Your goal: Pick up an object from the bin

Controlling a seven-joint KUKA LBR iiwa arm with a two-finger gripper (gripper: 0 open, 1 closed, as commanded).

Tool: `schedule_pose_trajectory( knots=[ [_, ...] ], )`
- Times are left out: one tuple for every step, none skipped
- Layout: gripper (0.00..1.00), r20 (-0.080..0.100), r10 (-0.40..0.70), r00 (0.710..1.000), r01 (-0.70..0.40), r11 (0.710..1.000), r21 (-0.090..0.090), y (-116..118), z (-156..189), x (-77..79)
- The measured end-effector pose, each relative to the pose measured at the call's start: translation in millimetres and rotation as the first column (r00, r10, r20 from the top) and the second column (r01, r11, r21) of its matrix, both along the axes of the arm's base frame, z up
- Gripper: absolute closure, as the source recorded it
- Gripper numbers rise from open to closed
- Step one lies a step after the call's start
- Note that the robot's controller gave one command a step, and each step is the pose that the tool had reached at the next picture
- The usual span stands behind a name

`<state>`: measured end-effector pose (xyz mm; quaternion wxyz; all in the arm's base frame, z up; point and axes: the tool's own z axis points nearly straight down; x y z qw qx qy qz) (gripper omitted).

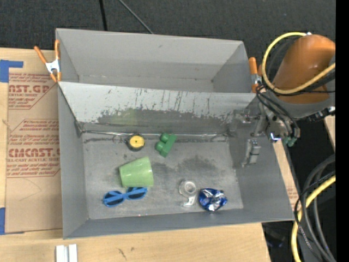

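Orange domed wrist cover (305,64), yellow cable (266,56) looped around it, black wires (272,105), slim grey metal gripper (252,156).

Probably a robotics lab: a scuffed grey metal bin (152,59) sits on a wooden bench (163,244) beside a cabled robot arm (302,59), dark carpet (218,10) beyond.

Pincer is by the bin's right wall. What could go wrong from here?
The pincer hangs close to the bin's right wall; descending here may scrape it.
The blue crumpled wrapper and the clear small thing lie side by side; a grasp might catch both or nudge one away.
The green cup lies on its side and could roll.
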<state>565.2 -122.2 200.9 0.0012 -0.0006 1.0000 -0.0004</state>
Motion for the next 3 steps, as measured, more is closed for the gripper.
schedule_pose_trajectory(
  knots=[
    [0.00,-0.012,0.053,0.999,-0.053,0.999,0.004,34,-57,-68.1],
    [0.00,0.016,0.273,0.962,-0.272,0.962,-0.004,66,-129,-81.1],
    [1.00,0.004,0.271,0.963,-0.271,0.963,-0.001,65,-129,-84.3]
  ],
)
